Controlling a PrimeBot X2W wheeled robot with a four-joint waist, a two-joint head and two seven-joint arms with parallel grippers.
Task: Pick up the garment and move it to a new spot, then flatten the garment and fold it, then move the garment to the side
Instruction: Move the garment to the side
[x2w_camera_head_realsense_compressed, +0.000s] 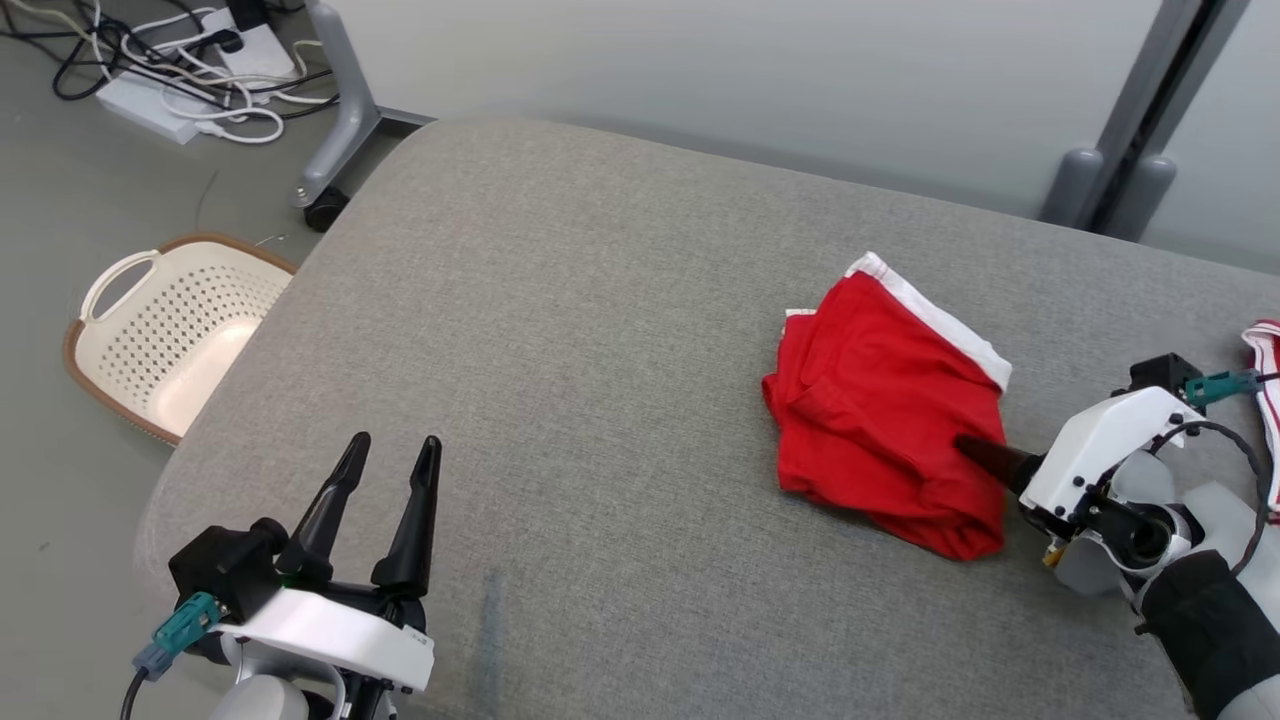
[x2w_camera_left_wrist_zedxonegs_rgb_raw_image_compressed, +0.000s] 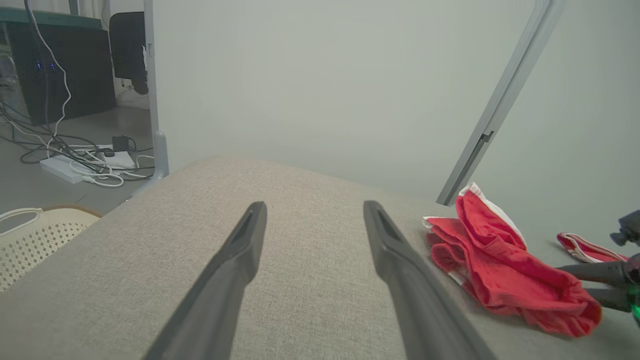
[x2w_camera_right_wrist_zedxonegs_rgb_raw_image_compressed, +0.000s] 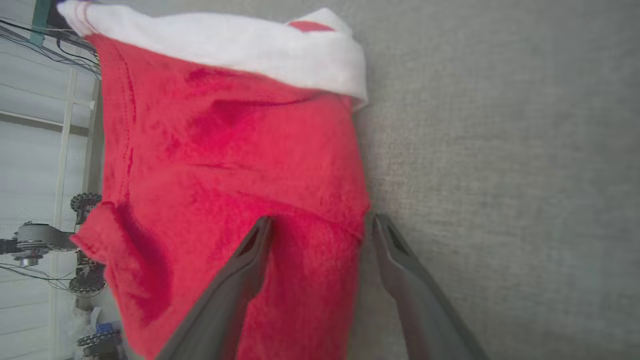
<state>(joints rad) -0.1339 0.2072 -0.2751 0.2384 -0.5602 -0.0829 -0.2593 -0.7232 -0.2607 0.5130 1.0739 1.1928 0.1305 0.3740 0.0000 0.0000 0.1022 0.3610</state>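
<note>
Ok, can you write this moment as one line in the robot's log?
stage: reach | right gripper: open, astride red garment edge, not gripping | left gripper: open, over grey cushion

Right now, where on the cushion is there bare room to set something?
The stretch of cushion between the left gripper and the red garment is bare. The right end is crowded: the right gripper is at the garment, a striped cloth beyond.

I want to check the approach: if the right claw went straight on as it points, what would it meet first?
The red garment: the open right claw seems astride its near edge, one finger over the cloth, the other over grey cushion. Whether it touches yet is unclear.
</note>
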